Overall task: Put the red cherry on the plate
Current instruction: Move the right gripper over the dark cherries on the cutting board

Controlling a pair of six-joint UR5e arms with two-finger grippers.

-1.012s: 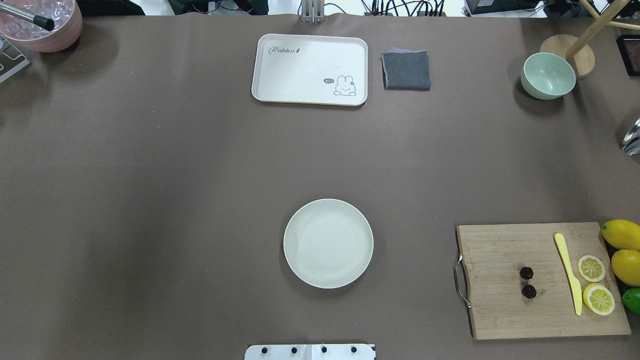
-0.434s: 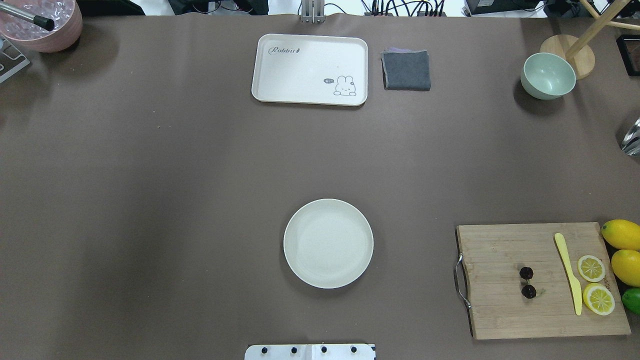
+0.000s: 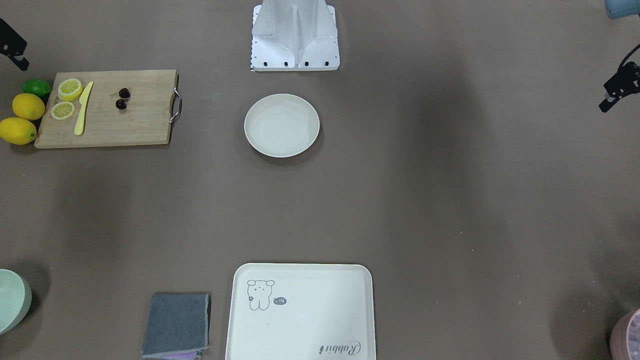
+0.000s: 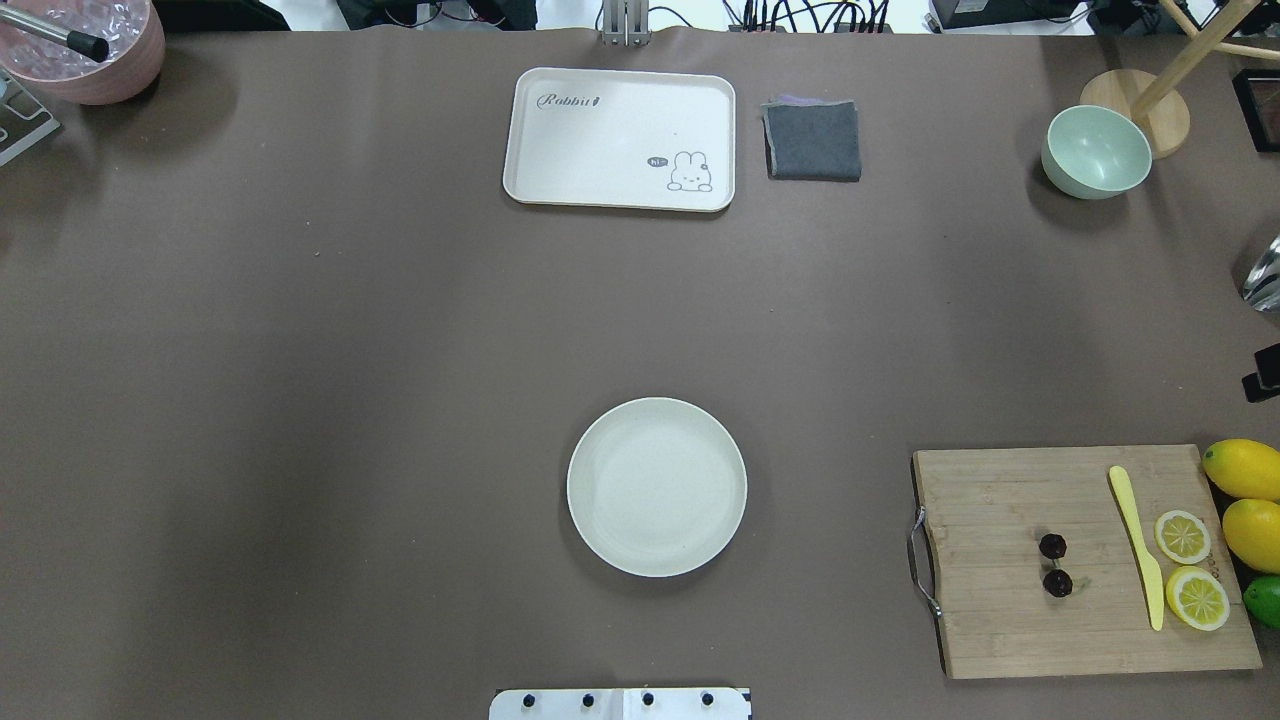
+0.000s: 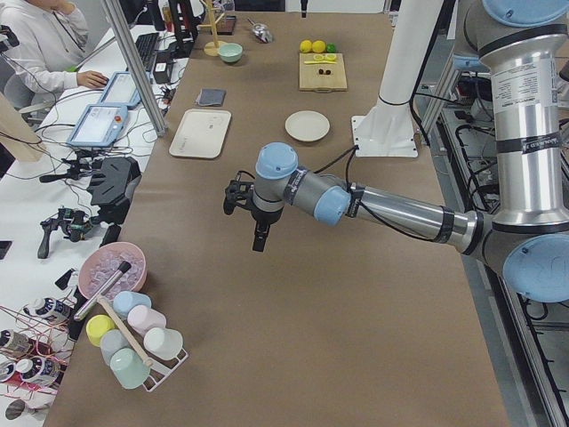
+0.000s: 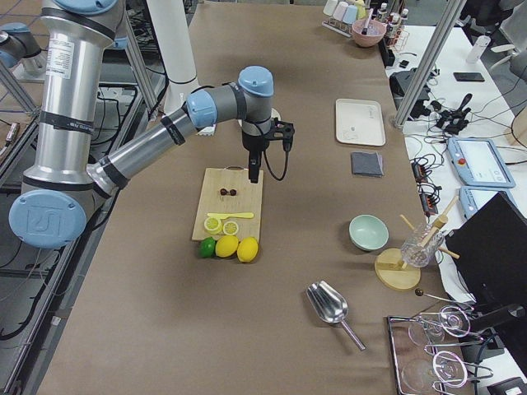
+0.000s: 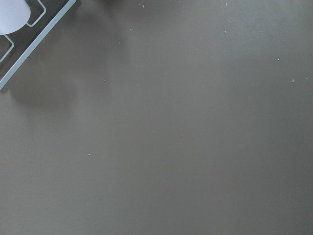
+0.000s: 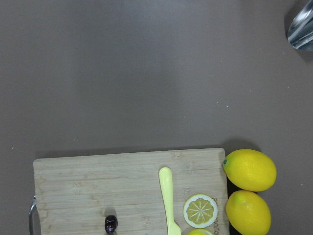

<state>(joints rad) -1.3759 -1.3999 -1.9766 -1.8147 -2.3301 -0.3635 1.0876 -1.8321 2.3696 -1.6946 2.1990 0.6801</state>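
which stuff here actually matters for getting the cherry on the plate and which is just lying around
For the job:
red cherry, lying on the wooden cutting board
plate, empty

Lying about:
two lemons, lemon slices, yellow knife, lime, rabbit tray, grey cloth, pale green bowl, metal scoop

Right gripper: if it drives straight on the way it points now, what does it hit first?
Probably the brown table cover, just beyond the far edge of the wooden cutting board. The right gripper points straight down, and its wrist view centres on bare cover. Depth is unclear, so it might clip that edge.
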